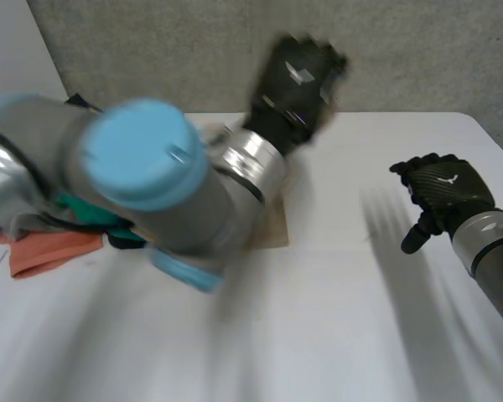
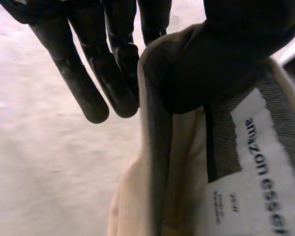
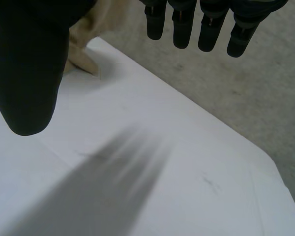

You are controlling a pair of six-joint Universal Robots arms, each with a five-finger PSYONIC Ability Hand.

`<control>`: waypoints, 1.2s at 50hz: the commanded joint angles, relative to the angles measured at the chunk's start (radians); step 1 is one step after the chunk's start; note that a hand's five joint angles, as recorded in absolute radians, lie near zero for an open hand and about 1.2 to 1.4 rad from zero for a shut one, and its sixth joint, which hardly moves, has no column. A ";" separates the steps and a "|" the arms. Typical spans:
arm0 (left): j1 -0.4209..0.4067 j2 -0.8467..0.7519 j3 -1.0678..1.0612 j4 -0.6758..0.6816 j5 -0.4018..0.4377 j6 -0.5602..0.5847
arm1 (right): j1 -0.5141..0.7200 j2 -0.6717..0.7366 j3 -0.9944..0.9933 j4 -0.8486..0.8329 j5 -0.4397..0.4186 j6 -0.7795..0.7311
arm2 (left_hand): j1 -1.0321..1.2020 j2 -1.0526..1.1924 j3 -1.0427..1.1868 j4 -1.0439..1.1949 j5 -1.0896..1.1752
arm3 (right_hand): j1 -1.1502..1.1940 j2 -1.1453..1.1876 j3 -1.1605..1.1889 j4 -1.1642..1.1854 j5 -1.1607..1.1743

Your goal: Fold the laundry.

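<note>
closest in, the left arm sweeps across the head view, its left hand raised over the far side of the white table. in the left wrist view that hand pinches the waistband edge of a beige garment. the thumb presses on the inside just beside a white label, and the straight fingers lie along the outside. more of the beige cloth shows under the left wrist, near the table's middle. an orange cloth and a teal cloth lie bunched together at the table's left side. the right hand hangs over the right side, well apart, fingers loosely spread and holding nothing.
</note>
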State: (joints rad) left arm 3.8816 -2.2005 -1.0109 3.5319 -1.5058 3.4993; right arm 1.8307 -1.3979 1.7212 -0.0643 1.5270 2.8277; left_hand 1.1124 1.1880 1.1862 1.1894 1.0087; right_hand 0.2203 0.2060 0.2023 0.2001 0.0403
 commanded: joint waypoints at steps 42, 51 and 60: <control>0.355 0.211 -0.477 -0.070 0.029 0.003 | 0.144 0.178 0.047 0.012 0.061 -0.062 | -0.872 -0.948 -0.946 -0.949 -0.943 | 0.213 0.227 0.231 0.233 0.218; 0.366 0.220 -0.489 -0.071 0.027 -0.003 | 0.134 0.206 0.017 -0.075 0.082 -0.071 | -0.875 -0.951 -0.949 -0.952 -0.946 | 1.176 1.190 1.194 1.196 1.181; 0.398 0.284 -0.538 -0.079 0.025 -0.008 | -0.023 0.275 -0.153 -0.085 0.078 -0.181 | -0.878 -0.954 -0.952 -0.955 -0.949 | 1.176 1.190 1.194 1.196 1.181</control>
State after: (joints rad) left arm 4.2572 -1.9612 -1.5108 3.4562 -1.4799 3.4920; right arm 1.9171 -1.1725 1.6806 -0.1577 1.6092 2.7267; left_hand 0.2598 0.2490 0.2561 0.2418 0.0585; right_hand 1.1149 1.1714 1.1830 1.1916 0.9833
